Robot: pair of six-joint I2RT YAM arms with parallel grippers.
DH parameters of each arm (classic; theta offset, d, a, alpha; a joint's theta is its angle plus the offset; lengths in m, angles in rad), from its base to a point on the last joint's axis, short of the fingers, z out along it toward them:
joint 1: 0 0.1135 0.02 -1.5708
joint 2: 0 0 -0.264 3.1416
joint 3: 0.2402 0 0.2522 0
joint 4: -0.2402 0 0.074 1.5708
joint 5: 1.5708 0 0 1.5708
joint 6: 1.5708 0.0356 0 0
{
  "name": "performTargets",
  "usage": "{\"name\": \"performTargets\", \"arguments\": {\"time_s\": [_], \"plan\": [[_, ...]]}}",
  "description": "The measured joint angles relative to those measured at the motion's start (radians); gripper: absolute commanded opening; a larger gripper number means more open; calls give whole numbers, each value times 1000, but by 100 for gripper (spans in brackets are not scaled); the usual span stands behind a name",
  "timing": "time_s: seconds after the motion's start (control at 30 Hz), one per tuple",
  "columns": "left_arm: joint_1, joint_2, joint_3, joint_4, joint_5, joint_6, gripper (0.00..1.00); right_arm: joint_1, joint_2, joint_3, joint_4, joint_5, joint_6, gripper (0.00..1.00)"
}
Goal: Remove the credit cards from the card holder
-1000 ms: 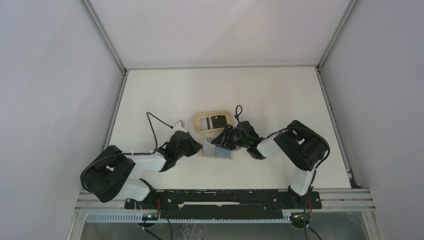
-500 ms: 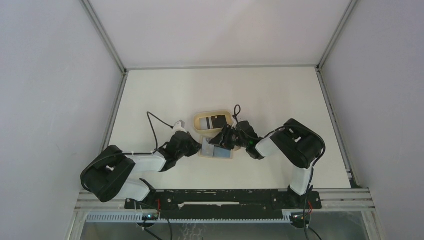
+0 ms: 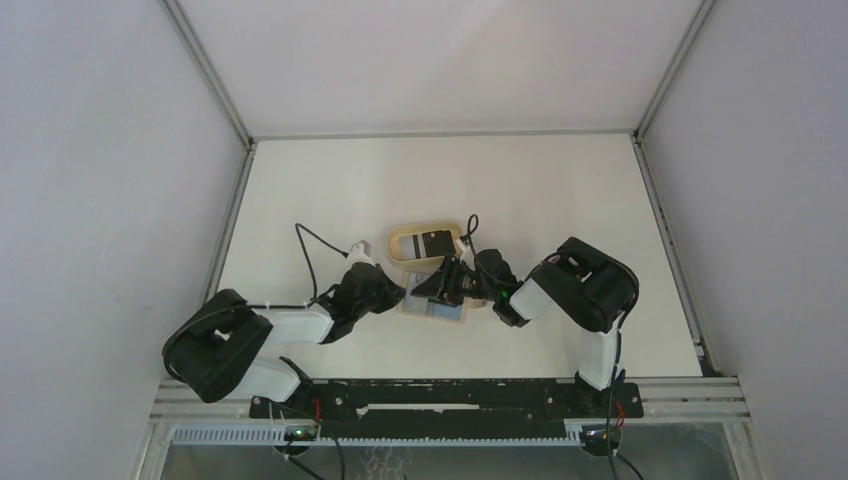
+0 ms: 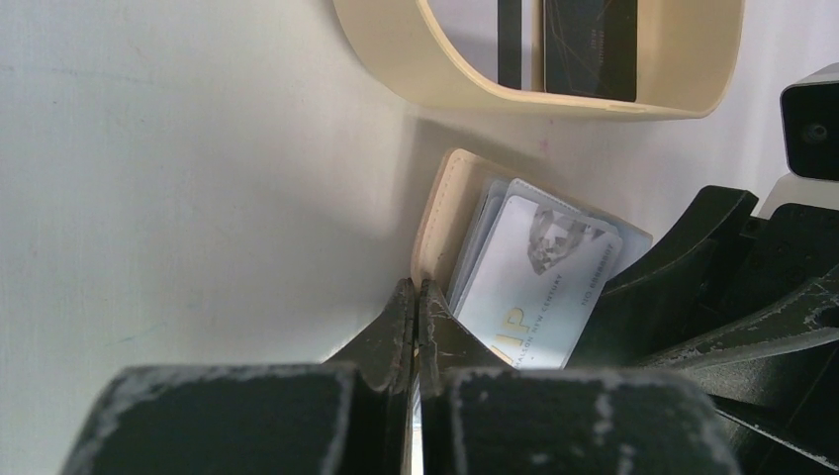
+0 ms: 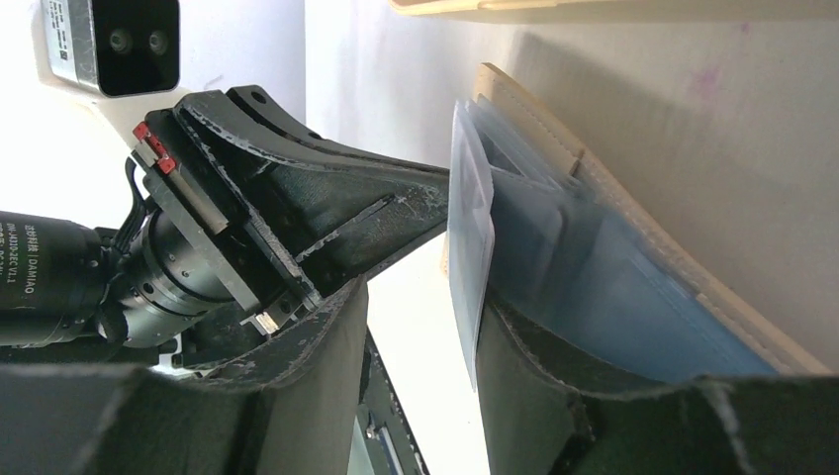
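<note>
The tan card holder [image 3: 447, 309] lies open on the table below the tray. Pale grey-blue credit cards [image 4: 539, 287] stick out of it, the top one marked VIP. My left gripper [image 3: 397, 294] is shut on the card holder's left tan edge [image 4: 440, 213], as the left wrist view [image 4: 417, 287] shows. My right gripper [image 3: 437, 287] is open over the holder. In the right wrist view [image 5: 423, 307] one pale card [image 5: 468, 218] stands on edge between its fingers, against the right one. The holder's tan rim [image 5: 539, 119] lies beyond.
A beige oval tray [image 3: 395, 240] with a raised rim [image 4: 396, 59] sits just behind the card holder. It holds a black card [image 3: 437, 244] and a pale one. The two grippers are close together, facing each other across the holder.
My right gripper has moved left over the card holder, closer to the left gripper. The left gripper and the holder have stayed put.
</note>
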Motion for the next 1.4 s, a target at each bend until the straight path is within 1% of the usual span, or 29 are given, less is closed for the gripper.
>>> {"name": "performTargets", "arguments": {"time_s": [0.3,0.53,0.7,0.83,1.03,1.2,1.23,1.33,1.37,1.4], "plan": [[-1,5,0,6,0,0,0,-2,6,-4,13,-3,6,49],[-3,11,2,15,3,-1,0,-37,-8,-72,15,-19,6,48],[-4,17,4,20,7,-3,0,-55,-24,-105,24,-26,6,44],[-4,18,4,21,7,-3,0,-66,-25,-119,35,-31,6,36],[-4,18,4,21,7,-3,0,-82,-25,-142,43,-38,6,31],[-4,18,4,21,7,-3,0,-107,-33,-172,56,-45,4,21],[-4,18,4,21,7,-3,0,-113,-35,-177,57,-48,3,18],[-4,18,4,21,7,-3,0,-121,-42,-185,57,-51,3,3],[-4,19,4,21,7,-3,0,-123,-44,-187,57,-53,2,0],[-4,19,4,23,8,-3,0,-125,-47,-189,58,-55,2,0]]}}
